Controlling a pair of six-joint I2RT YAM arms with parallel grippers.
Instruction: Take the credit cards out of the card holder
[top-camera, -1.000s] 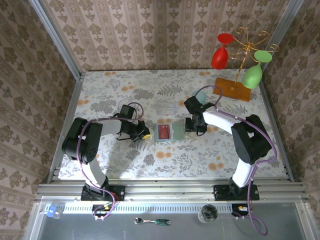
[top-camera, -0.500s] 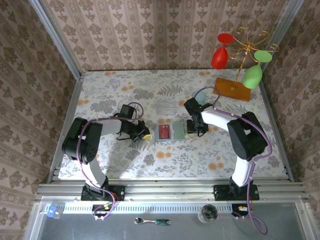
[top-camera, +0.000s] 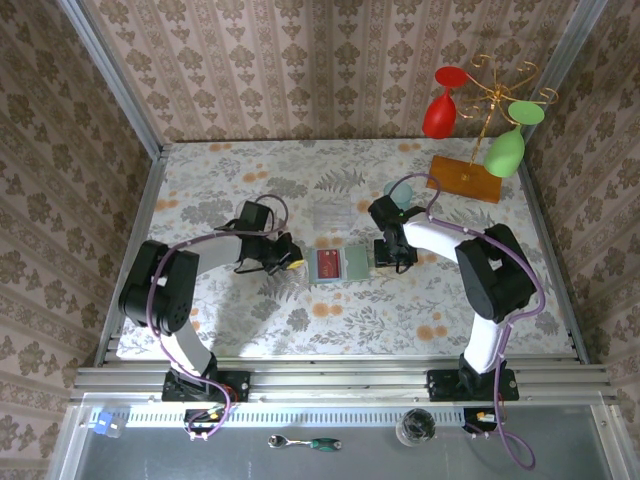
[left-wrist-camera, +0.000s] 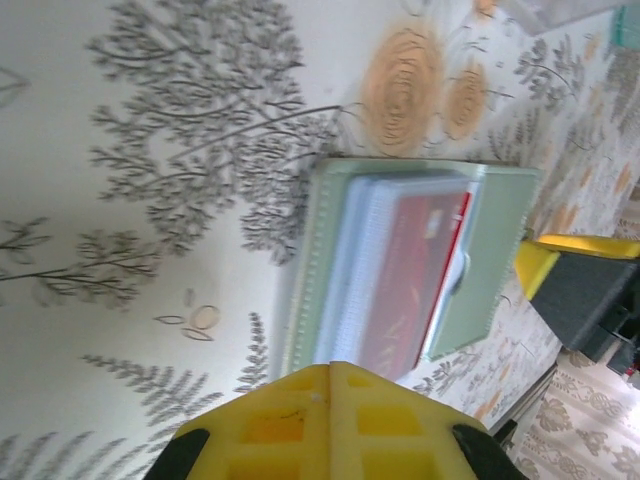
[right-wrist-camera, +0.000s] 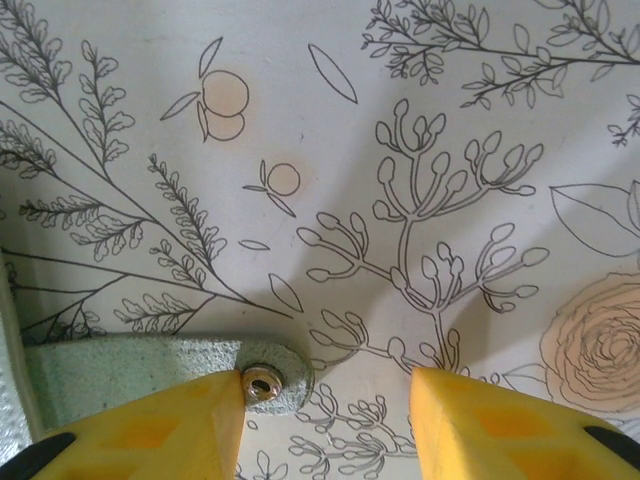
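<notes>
Top view: we see the card holder (top-camera: 345, 265) lying open between the arms, credit cards (top-camera: 326, 266) inside it and none out, so we judge it all left to do. Left wrist: left gripper (left-wrist-camera: 330, 385) pressed together, just short of the cards. Right wrist: right gripper (right-wrist-camera: 330, 405) spread, snap tab (right-wrist-camera: 150, 385) at one finger.

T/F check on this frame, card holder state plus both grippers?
1. The card holder lies open on the table. True.
2. A red card sits in it. True.
3. The left gripper holds a card. False: it is shut with no card between its fingers, at the holder's edge.
4. The right gripper is shut. False: its jaws stand apart over bare table, with the holder's snap tab beside one finger.
</notes>
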